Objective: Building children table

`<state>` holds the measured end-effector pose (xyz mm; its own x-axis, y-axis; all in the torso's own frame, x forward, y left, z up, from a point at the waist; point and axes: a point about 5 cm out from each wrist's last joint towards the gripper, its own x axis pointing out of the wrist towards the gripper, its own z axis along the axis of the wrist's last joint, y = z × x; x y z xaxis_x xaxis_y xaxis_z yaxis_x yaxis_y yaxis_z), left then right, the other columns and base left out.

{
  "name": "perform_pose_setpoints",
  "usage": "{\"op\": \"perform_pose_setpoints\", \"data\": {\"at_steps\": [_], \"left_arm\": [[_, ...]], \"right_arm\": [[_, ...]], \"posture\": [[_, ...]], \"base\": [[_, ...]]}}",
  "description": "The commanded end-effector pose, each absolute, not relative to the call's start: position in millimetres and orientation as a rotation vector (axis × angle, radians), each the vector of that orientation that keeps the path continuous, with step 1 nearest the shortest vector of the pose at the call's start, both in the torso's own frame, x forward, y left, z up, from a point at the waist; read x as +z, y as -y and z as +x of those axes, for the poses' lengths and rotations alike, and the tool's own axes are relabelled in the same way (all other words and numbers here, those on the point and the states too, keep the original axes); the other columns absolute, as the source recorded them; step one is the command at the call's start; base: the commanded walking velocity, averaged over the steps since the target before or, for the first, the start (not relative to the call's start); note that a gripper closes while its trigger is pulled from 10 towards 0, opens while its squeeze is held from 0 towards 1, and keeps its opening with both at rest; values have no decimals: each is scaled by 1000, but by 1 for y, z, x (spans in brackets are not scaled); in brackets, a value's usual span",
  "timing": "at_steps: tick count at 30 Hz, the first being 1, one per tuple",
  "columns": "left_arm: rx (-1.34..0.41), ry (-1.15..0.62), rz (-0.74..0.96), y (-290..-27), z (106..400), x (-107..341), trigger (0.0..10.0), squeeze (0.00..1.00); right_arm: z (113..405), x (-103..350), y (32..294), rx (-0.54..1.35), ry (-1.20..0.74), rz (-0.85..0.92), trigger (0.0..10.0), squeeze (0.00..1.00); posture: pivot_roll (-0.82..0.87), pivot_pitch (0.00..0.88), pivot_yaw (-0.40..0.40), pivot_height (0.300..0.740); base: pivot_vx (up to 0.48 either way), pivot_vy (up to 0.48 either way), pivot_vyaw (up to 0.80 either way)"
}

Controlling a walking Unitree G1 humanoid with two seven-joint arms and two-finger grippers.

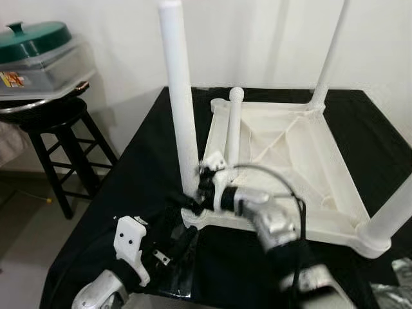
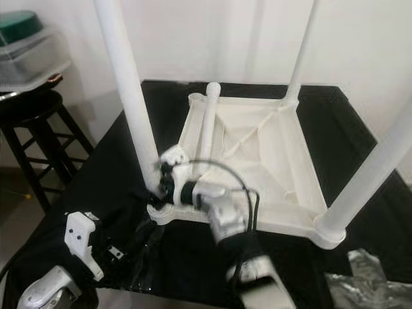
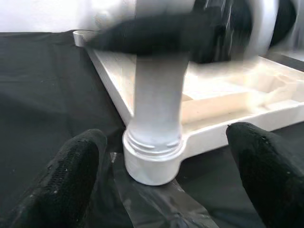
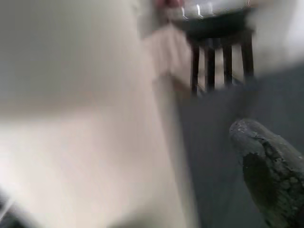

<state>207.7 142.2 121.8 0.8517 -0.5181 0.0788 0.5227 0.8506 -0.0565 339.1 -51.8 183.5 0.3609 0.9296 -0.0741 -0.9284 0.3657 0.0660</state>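
Note:
An upside-down white child's table top [image 1: 322, 187] lies on a black-covered table. Three white legs stand up from its corners. A fourth leg [image 1: 233, 125] lies loose inside the top, near the far left corner. My right gripper [image 1: 196, 193] is shut on the near left leg [image 1: 180, 96] just above its corner socket [image 3: 153, 164]; the right wrist view is blurred, with one black finger [image 4: 266, 166] beside the white leg. My left gripper [image 3: 166, 142] hovers over the cloth, open, its fingers spread to either side of that same socket without touching it.
A black stool [image 1: 61, 135] stands left of the table, carrying a green-lidded container [image 1: 35, 45]. Clear plastic wrap [image 1: 174, 273] lies under my left gripper, and more crumpled plastic [image 2: 367, 277] lies at the near right corner. The table's front edge is close below my arms.

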Motion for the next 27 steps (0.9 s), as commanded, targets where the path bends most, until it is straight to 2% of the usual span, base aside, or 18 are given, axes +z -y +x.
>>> {"op": "perform_pose_setpoints", "data": {"at_steps": [1,2,7,11,12,13,14,24,26,27], "left_arm": [[-547,36,-84,-141,207,115,10000,0],[-547,36,-84,-141,207,115,10000,0],[-545,36,-83,-140,207,115,10000,0],[-545,36,-84,-140,207,115,10000,0],[-546,37,-85,-139,207,116,10000,0],[-546,37,-85,-139,207,116,10000,0],[-546,37,-85,-139,207,116,10000,0],[-545,37,-84,-141,206,116,10000,0],[-545,37,-84,-141,205,117,10000,0],[-544,38,-83,-141,205,117,10000,0]], "right_arm": [[334,189,52,1356,-68,31,10000,1000],[332,195,54,1460,-62,25,10000,0],[338,204,58,1641,-87,-33,10000,0],[343,202,58,1648,-117,-29,10000,0],[343,199,60,1673,-144,-14,2784,0],[343,199,60,1673,-144,-14,2784,0],[343,197,61,1688,-163,-1,0,0],[345,188,66,1650,-168,16,0,0],[348,183,70,1593,-167,11,0,0],[350,176,75,1500,-173,2,0,0]], "posture": [[15,14,9,740],[19,8,9,740],[25,0,7,740],[28,2,4,740],[33,5,0,740],[33,5,0,740],[36,8,2,740],[33,15,5,740],[32,20,3,740],[31,29,-4,740]], "base": [[0,0,0],[0,0,0],[0,0,0],[0,0,0],[0,0,0],[0,0,0],[0,0,0],[0,0,0],[0,0,0],[0,0,0]]}}
